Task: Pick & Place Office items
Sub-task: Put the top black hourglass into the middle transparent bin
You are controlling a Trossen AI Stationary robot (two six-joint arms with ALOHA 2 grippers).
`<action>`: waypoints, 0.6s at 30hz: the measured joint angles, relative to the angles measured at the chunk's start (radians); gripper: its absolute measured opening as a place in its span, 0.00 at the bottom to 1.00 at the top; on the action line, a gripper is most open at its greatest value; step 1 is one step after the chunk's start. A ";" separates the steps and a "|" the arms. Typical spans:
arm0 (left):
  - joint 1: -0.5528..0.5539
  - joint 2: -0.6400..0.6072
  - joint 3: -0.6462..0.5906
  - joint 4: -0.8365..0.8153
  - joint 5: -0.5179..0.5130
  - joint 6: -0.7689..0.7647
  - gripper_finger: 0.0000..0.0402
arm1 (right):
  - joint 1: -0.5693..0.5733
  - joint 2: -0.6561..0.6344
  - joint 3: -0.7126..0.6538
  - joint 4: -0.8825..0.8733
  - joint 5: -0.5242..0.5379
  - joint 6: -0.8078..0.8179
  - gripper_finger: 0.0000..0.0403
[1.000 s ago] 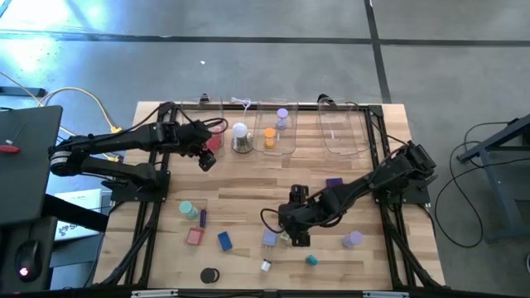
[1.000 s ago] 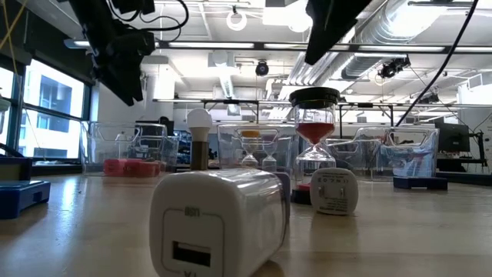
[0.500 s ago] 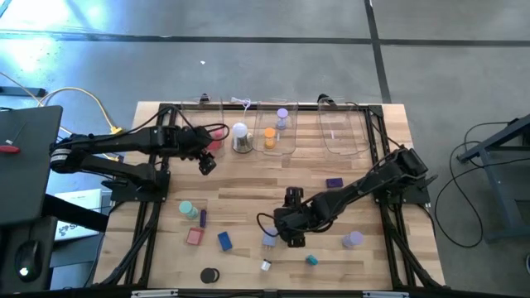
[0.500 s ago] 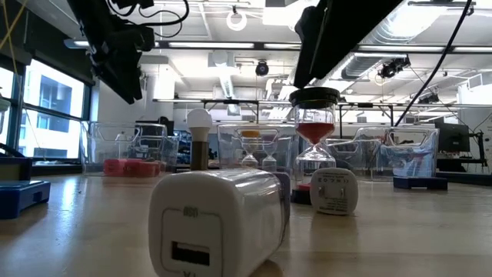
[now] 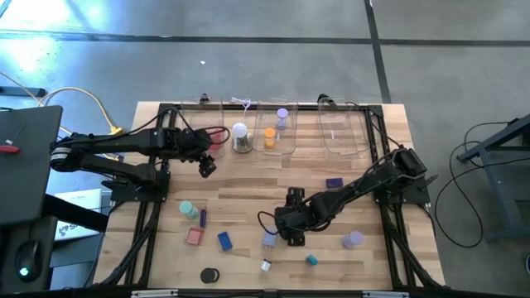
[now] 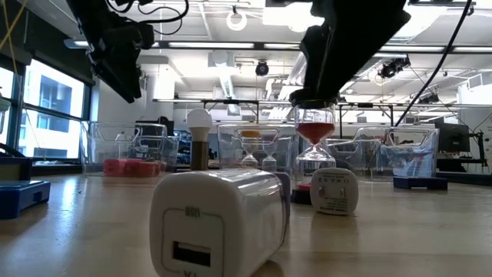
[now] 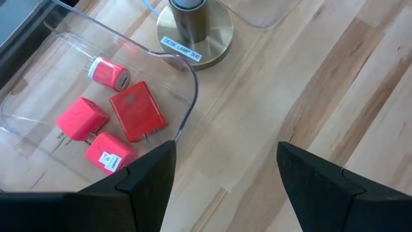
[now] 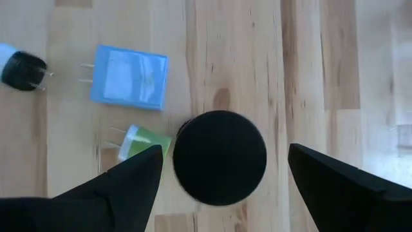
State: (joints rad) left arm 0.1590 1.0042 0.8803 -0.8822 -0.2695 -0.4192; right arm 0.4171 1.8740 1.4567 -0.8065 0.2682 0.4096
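High view: wooden table (image 5: 248, 186); concrete floor (image 5: 248, 58)

Grey concrete floor (image 5: 273, 58) all around, crossed by dark seam lines and washed by a bright glare at the far left corner. Pale butcher-block surface (image 5: 257, 186) of wooden planks at centre, framed in black rails. Yellow cable (image 5: 87, 99) curling over the floor on the left, black cables (image 5: 464, 207) looping on the right beside a dark stand base (image 5: 497, 141). Seen level across the wood: open industrial ceiling with white ducts (image 6: 400, 38) and pipes, round lamps (image 6: 237, 19), strip lights. Tall windows (image 6: 46, 108) on the left, daylight beyond.
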 joint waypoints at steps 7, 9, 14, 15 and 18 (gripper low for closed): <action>-0.006 0.000 0.000 0.000 0.000 -0.001 0.65 | -0.016 0.000 -0.068 0.105 -0.042 0.008 0.81; -0.006 0.000 0.000 0.000 0.000 -0.001 0.65 | -0.023 0.000 -0.085 0.123 -0.052 0.005 0.81; -0.006 0.000 0.000 0.001 0.000 -0.001 0.65 | -0.039 0.000 -0.118 0.190 -0.096 -0.019 0.81; -0.006 0.000 0.000 0.002 0.000 -0.001 0.65 | -0.041 0.000 -0.122 0.198 -0.100 -0.021 0.81; -0.006 0.000 0.000 0.003 0.000 -0.001 0.65 | -0.048 0.000 -0.130 0.214 -0.120 -0.022 0.81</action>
State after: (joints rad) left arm 0.1528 1.0042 0.8805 -0.8790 -0.2699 -0.4199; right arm 0.3689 1.8736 1.3266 -0.5928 0.1487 0.3878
